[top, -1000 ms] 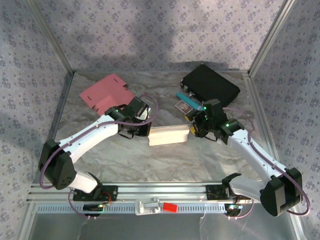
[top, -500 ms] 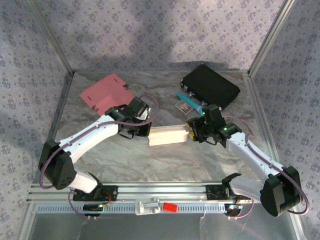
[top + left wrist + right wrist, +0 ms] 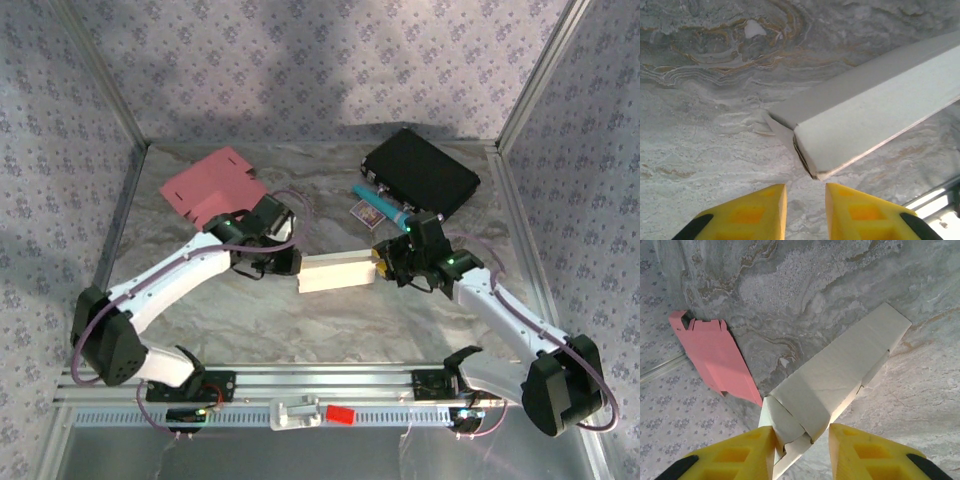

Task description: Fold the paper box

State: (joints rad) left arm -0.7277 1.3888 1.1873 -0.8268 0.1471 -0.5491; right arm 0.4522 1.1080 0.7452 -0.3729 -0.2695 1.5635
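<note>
A long cream-white paper box [image 3: 338, 272], partly folded into a flattened sleeve, lies on the grey marbled worktop [image 3: 250, 320] about midway between the two arms, its length running left to right. The left tool [image 3: 288, 260] sits at the box's left end. From the left wrist, its yellow fingers [image 3: 760, 212] stand slightly parted with nothing between them, released, and the box's corner lies just beyond the tips on the bare worktop. The right tool [image 3: 381, 262] is at the box's right end. From the right wrist, its yellow fingers [image 3: 735, 457] are spread to either side of the box's folded end flaps; the left-hand finger in that view touches the flap, a sliver of gap shows before the other, so the tool straddles the end without clenching on it. A flat pink die-cut cardboard sheet [image 3: 210, 185] lies at the far left of the worktop, well apart from the box. A black rectangular case [image 3: 420, 170] rests at the far right, with a small teal object [image 3: 380, 203] just near of it.
</note>
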